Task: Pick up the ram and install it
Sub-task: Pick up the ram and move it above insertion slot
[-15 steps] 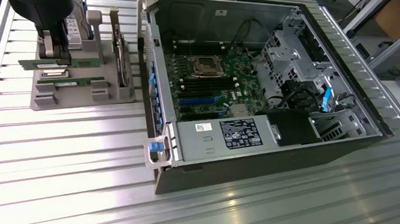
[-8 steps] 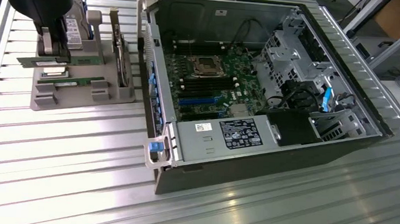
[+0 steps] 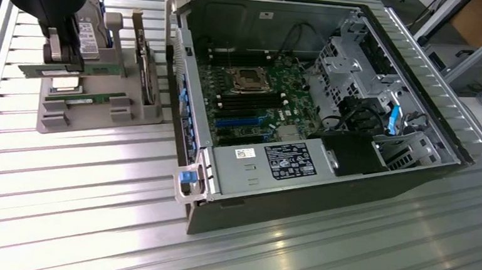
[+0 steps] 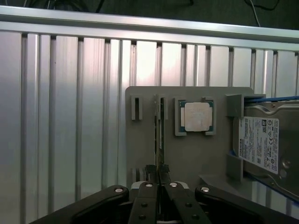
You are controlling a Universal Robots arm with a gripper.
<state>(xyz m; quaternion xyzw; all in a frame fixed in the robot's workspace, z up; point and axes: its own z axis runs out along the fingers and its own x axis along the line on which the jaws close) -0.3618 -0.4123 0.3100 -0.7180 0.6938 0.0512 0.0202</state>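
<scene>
I am pressing my jaws together on the thin upper edge of the ram (image 4: pixel 158 140). In the wrist view my gripper (image 4: pixel 159 173) is meeting it edge-on, with the stick running straight away from my fingertips. In the exterior view my gripper (image 3: pixel 61 61) is hanging in the upper left of the frame, and the ram (image 3: pixel 102 70) is showing as a green strip sticking out on both sides of my fingers. It is lifted well clear of its slot.

The grey holder (image 4: pixel 140 149) is lying under me. In the wrist view one pair of its slot posts is standing empty on one side of the ram, and the silver processor chip (image 4: pixel 196 116) is resting in its square recess on the other side. The hard drive (image 4: pixel 259 144) is sitting past the chip.

In the exterior view the holder (image 3: pixel 83 118) is also carrying a second ram stick (image 3: pixel 80 97), lying just below the processor chip (image 3: pixel 66 85) in the frame. The hard drive (image 3: pixel 89 22) is sitting above them, and a card with a bracket (image 3: pixel 145 60) is standing at the holder's right edge.

The open computer case (image 3: pixel 305 189) is filling the centre and right of that frame, well apart from me. It is holding the motherboard (image 3: pixel 260 105) and a power supply (image 3: pixel 281 162). Everything is resting on the slatted aluminium table (image 3: pixel 93 214).
</scene>
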